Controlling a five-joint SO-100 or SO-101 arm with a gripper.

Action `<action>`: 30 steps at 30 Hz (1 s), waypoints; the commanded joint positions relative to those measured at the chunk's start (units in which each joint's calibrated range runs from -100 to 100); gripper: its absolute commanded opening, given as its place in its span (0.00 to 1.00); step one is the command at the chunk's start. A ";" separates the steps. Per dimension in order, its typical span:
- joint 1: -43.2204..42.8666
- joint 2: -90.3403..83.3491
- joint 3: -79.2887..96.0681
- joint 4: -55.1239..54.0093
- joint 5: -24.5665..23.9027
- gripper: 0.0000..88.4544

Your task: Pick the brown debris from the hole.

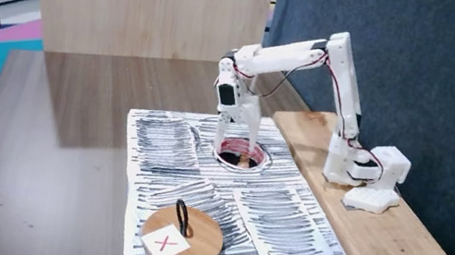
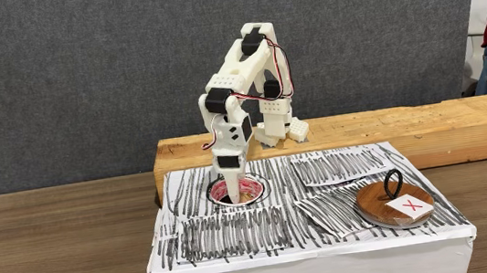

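On top of the white box with scribbled black stripes point(image 1: 198, 188) point(image 2: 236, 234) is the round hole with a pink-red rim point(image 1: 239, 157) point(image 2: 237, 193), dark inside. The hole is the landmark for everything else.

Straight above the hole hangs the white plastic robot arm with black blocks and red wires point(image 1: 292, 53) point(image 2: 237, 82). Its two-finger gripper point(image 1: 240, 141) point(image 2: 233, 184) points down, and its tips go into the hole. The fingers are apart.

Inside the hole, close to the gripper tips, there is a little tan-brown bit in both fixed views point(image 1: 244, 159) point(image 2: 248, 192). It may be the small lumpy brown debris, but it is too small to be sure, and I cannot tell if the fingers touch it.

Well away from the hole, near the box's front edge in a fixed view, lies a flat round wooden disc point(image 1: 194, 234) point(image 2: 385, 205). It looks smooth and has a thin black loop handle point(image 1: 182, 217) point(image 2: 392, 182) standing on top and a white card with a red X point(image 1: 165, 244) point(image 2: 410, 207).

Behind the hole is a long pale wooden beam point(image 1: 395, 242) point(image 2: 426, 125) with rough grain. The arm's base sits on it.

Under the box is a brown wood-look table point(image 1: 60, 117) point(image 2: 54, 250).
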 commanded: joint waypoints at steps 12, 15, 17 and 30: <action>3.25 -5.41 -1.46 -15.24 -0.01 0.34; 3.18 -4.90 -1.28 -14.49 -0.01 0.34; 3.18 -4.82 -0.48 -14.49 0.51 0.34; 2.59 -4.49 12.30 -14.99 0.46 0.33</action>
